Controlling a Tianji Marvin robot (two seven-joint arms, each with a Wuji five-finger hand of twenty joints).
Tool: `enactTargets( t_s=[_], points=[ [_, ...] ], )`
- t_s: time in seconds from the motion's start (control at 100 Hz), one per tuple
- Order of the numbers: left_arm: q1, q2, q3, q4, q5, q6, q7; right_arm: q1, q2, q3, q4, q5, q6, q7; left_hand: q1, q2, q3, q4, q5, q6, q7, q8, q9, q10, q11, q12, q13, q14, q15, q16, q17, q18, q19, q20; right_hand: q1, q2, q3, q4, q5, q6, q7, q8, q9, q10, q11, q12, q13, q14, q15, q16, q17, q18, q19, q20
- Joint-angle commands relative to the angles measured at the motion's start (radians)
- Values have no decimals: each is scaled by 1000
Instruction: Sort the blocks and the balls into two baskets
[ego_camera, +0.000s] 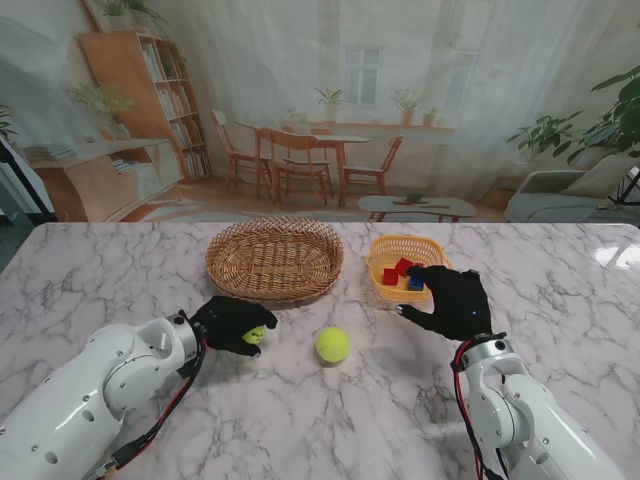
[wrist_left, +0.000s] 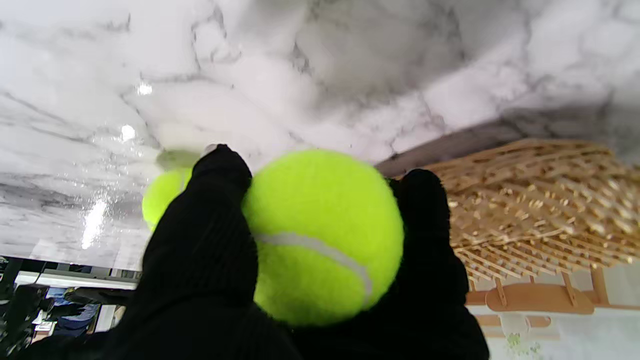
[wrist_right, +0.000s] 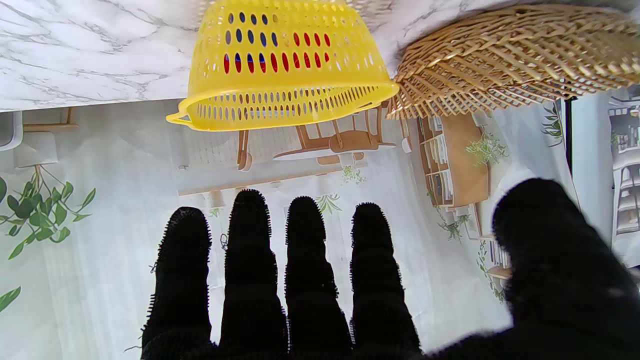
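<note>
The marble table (ego_camera: 120, 280) carries a wicker basket (ego_camera: 275, 259), a yellow basket (ego_camera: 384, 262) and a loose tennis ball (ego_camera: 332, 345).

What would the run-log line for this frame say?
left hand: shut on tennis ball | right hand: open, by yellow basket | blocks: in yellow basket | second ball: on table | wicker basket: empty

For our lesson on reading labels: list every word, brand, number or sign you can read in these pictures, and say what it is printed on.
None can be read.
The tennis ball held in the left hand shows only a white seam, no brand.
The second tennis ball, yellow basket, wicker basket and blocks show no print.
Book spines on the backdrop's shelf are too small to read.
</note>
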Motion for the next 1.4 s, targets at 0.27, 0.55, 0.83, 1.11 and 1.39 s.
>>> enactTargets(
  t_s=[0.27, 0.55, 0.83, 1.11, 1.39],
  points=[
    [-103, -10, 0, -17, -43, 26, -16, -8, -2, -1, -10, 10, 15, 13, 157, 72, 83, 19, 9, -16, -8, 13, 41, -44, -12, 19, 81, -11, 46, 9, 9, -80, 17, 27, 38, 27, -17, 20, -42, 13, -21, 18, -38, 12, -6, 1, -32, 11, -41, 8, -22, 25, -21, 18],
    [-270, -14, 98, 101, -44, 71, -12, -5, -2, -6, -8, 9, 20, 18, 154, 92, 74, 20, 2, -18, -1, 27, 24, -44, -7, 9, 57, 12, 42, 14, -5, -76, 5, 27, 41, 29, -22, 21, -36, 10, -20, 20, -37, 13, -6, 1, -31, 10, -40, 9, -21, 24, -21, 20],
    [-426, -28, 230, 256, -82, 178, 26, 5, -1, -17, 1, 6, 31, 26, 154, 121, 62, 15, -23, -6, 7, 45, 6, -38, 1, 11, 49, 1, 40, 13, -16, -74, 3, 32, 42, 31, -23, 21, -33, 9, -19, 21, -37, 13, -6, 2, -33, 11, -40, 9, -22, 25, -21, 21],
    [-546, -52, 388, 406, -170, 276, 60, 4, 0, -14, 3, 0, 29, 19, 136, 132, 48, 17, -39, -1, -6, 37, -25, -39, 16, -5, 30, -8, 31, 9, -40, -68, -6, 34, 42, 31, -25, 22, -31, 8, -19, 21, -36, 13, -6, 2, -33, 10, -40, 9, -21, 23, -21, 22],
    [-616, -86, 509, 511, -269, 338, 101, 4, 0, -13, 2, -2, 30, 15, 104, 159, 5, 31, -66, 31, -83, -56, -109, -11, 42, -215, -31, 14, -20, -30, -97, -46, -46, 34, 43, 31, -25, 22, -30, 9, -18, 22, -38, 14, -6, 2, -39, 11, -42, 8, -24, 22, -23, 23]
  ],
)
